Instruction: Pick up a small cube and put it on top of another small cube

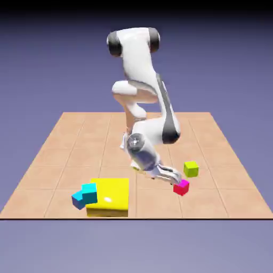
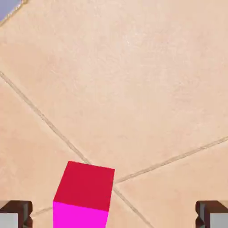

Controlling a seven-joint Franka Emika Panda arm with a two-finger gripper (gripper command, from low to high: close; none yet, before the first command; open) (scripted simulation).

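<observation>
While my jaws [image 2: 114, 214] sit wide apart, nothing gripped, magenta cube [image 1: 181, 187] just beside them, lime cube [image 1: 191, 169] near it, yellow block [image 1: 108, 197] left

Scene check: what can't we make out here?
- Exterior view: surface under the yellow block, covered by it.
- Exterior view: robot's mount on the table, behind its own arm.
- Hand view: lower part of the magenta cube, cut off by the bottom edge.
- Hand view: most of both fingers, cut off by the same edge.
</observation>
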